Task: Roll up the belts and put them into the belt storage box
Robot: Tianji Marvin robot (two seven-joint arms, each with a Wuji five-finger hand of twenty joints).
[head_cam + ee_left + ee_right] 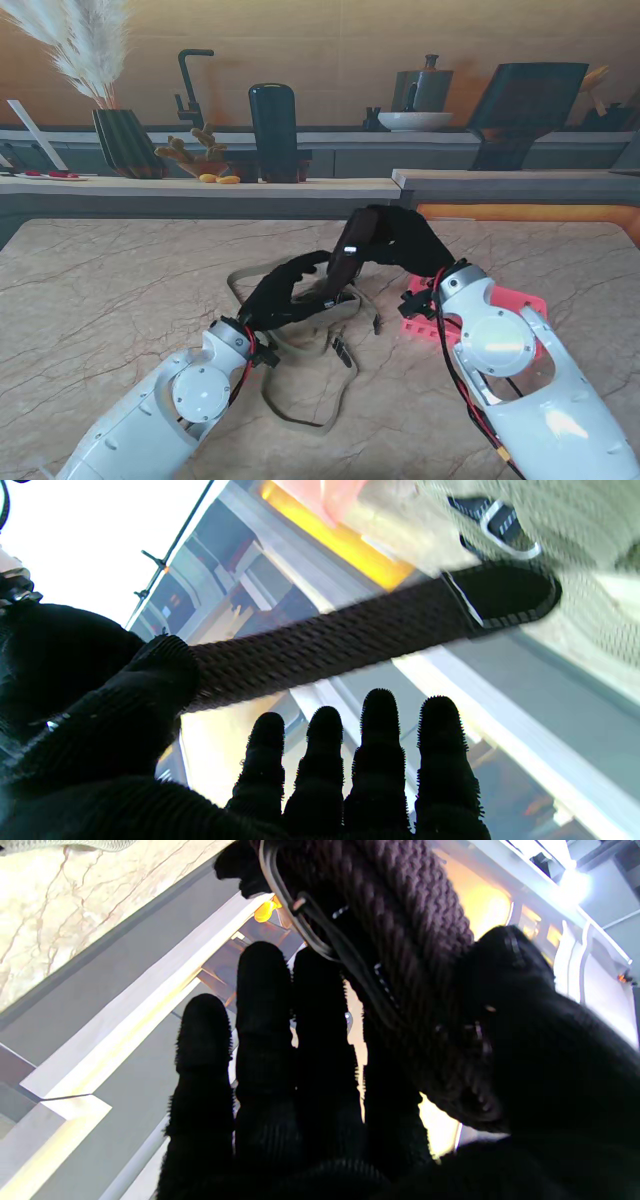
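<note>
Both black-gloved hands are raised over the table with a dark brown woven belt (343,266) between them. My left hand (280,296) is opening, with the strap by its thumb; in the left wrist view the strap (340,635) runs from the thumb out to its free tip, past the straight fingers (380,760). My right hand (402,240) holds the coiled part of the belt (415,945) between thumb and fingers (265,1050). A beige belt (305,400) lies loose on the marble under the hands. The red belt storage box (520,300) sits under my right forearm, mostly hidden.
The marble table (120,290) stretches left and right of the hands. Behind its far edge runs a counter with a vase of feathers (125,140), a dark jar (273,130) and a white bowl (415,120).
</note>
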